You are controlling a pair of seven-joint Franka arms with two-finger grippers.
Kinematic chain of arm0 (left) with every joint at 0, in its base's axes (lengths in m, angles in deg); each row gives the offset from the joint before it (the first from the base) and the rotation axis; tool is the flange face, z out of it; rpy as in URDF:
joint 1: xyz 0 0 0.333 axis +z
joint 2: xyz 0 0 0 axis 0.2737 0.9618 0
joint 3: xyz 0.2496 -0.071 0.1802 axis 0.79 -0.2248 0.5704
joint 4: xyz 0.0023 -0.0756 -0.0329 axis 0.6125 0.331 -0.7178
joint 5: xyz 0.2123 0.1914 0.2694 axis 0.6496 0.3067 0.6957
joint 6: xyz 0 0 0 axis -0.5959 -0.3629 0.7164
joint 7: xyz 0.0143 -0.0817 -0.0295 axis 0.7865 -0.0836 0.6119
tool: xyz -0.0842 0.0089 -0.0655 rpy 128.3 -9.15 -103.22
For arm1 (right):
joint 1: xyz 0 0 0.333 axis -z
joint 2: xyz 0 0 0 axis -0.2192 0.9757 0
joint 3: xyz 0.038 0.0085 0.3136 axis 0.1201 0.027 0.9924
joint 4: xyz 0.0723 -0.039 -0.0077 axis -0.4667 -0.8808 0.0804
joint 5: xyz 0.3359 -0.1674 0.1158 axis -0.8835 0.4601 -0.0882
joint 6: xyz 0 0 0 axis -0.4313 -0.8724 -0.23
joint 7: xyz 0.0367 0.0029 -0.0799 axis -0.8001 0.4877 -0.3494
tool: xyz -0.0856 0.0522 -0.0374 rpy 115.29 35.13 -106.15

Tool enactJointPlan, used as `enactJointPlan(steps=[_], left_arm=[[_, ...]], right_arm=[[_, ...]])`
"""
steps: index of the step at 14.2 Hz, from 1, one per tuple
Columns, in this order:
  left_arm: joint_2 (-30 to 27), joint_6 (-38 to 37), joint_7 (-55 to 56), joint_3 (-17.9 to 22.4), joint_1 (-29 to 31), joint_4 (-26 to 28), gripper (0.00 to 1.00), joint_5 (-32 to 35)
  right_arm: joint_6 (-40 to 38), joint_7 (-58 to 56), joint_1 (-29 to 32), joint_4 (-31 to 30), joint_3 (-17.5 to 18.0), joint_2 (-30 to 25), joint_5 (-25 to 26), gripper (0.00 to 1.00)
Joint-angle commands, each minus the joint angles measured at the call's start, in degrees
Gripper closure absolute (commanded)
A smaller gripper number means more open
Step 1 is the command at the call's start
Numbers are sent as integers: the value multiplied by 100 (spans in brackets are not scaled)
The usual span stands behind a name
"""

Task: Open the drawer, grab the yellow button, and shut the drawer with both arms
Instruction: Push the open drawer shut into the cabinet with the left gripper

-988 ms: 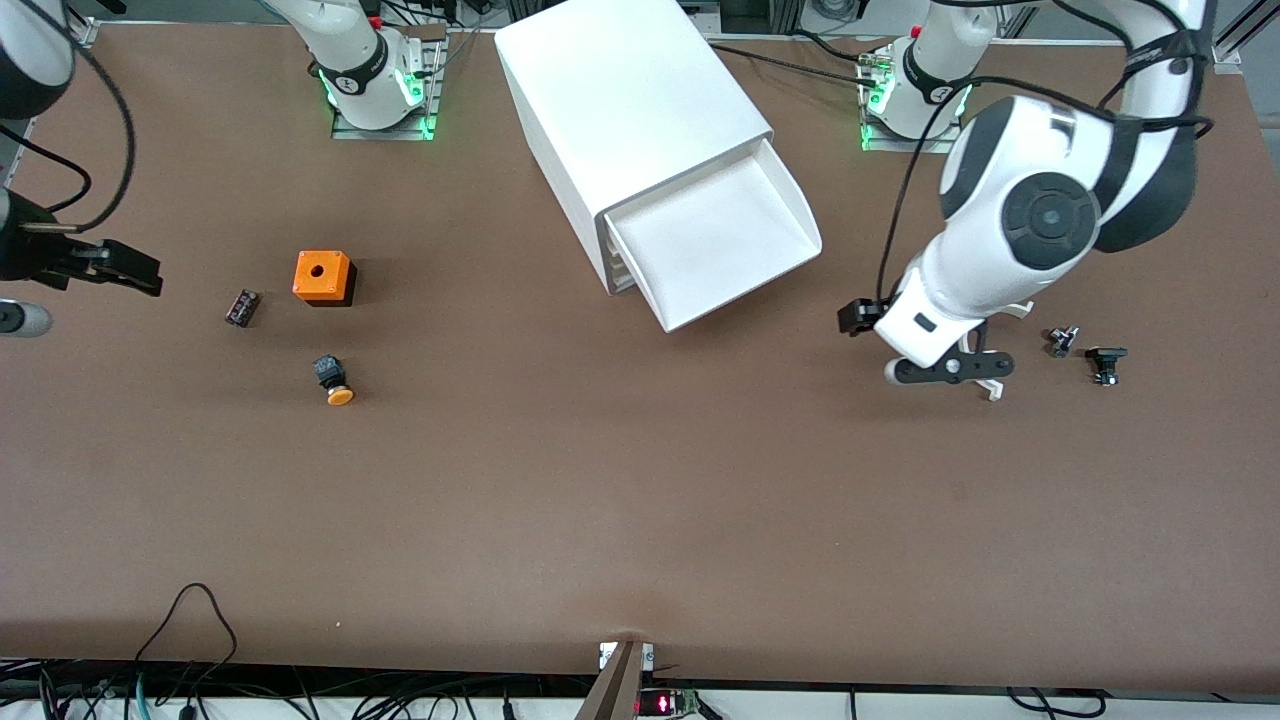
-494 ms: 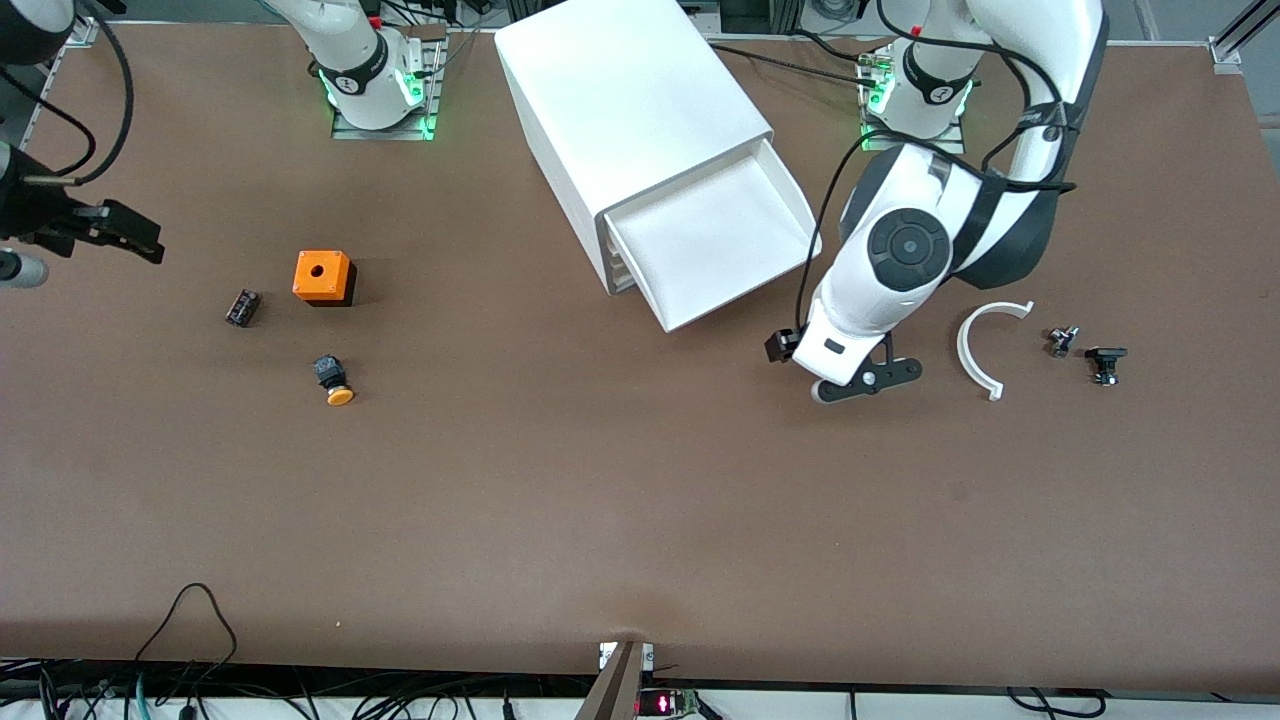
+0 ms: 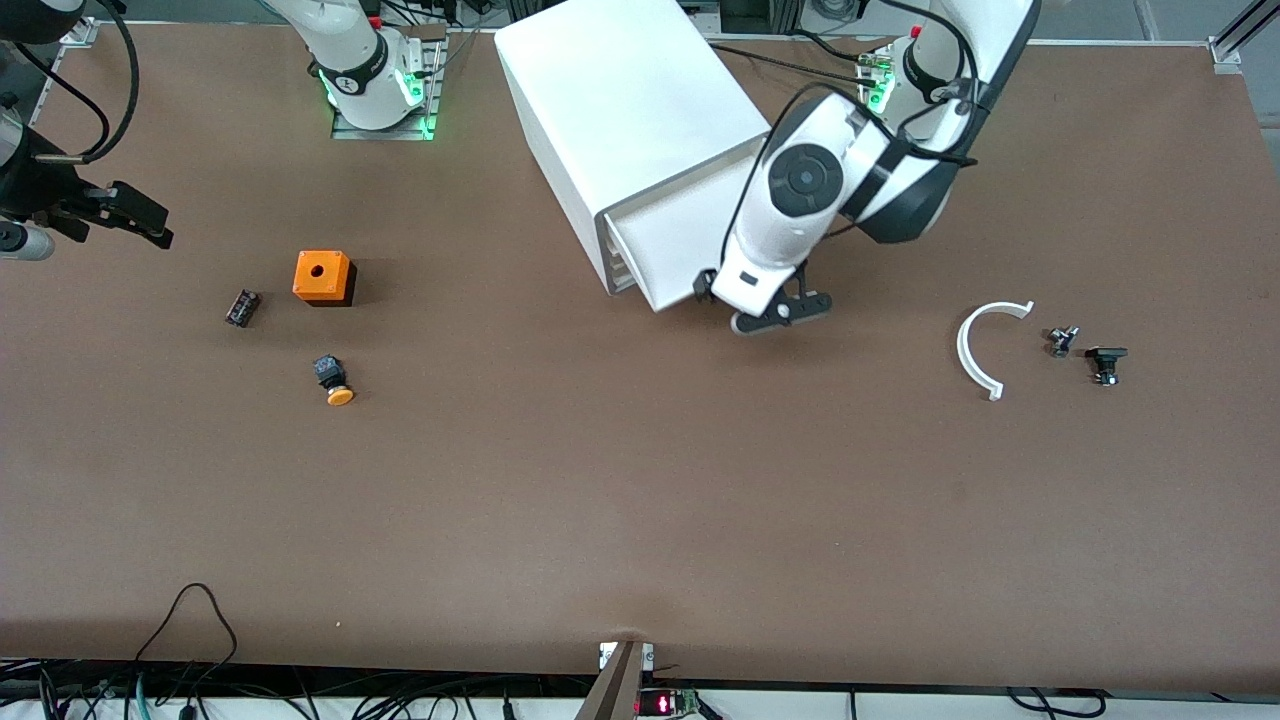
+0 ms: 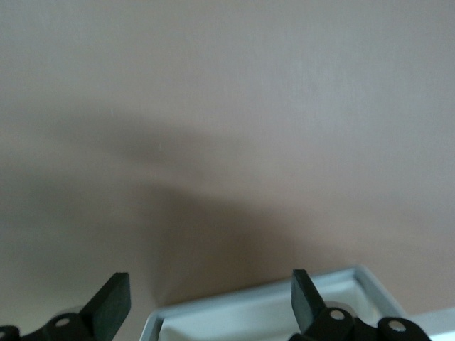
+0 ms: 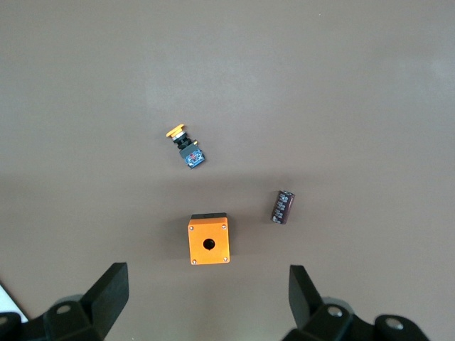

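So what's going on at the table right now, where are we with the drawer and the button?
The drawer is pulled out of the white cabinet. The left gripper, open, hovers over the drawer's front edge. The button lies on the table, near the orange cube and nearer the front camera. The right gripper, open, hangs over the right arm's end of the table, holding nothing.

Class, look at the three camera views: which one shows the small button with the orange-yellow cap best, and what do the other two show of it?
The right wrist view: the button lies unobstructed on the table, its yellow cap and dark body clearly separate, beside the orange cube. The front view shows it only as a tiny speck. The left wrist view shows none of it.
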Motion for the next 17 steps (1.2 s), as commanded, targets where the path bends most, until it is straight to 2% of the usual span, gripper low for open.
enactJointPlan(steps=[1,4,12,15,17], left_arm=[[-551,55,236,-669,431,605,0,-229],[-561,54,852,-1057,431,631,0,-467],[-561,54,915,-1268,458,807,0,-634],[-569,46,1361,-1514,537,807,0,-634],[-569,46,1460,-1524,554,798,0,-634]], right_arm=[[211,-161,-1,-118,-35,-37,-104,0],[169,-205,-10,-22,-35,-28,-60,0],[160,-258,-10,14,-26,43,-52,0],[168,-232,-10,14,-26,43,-60,0],[160,-196,-10,14,-35,43,-87,0]])
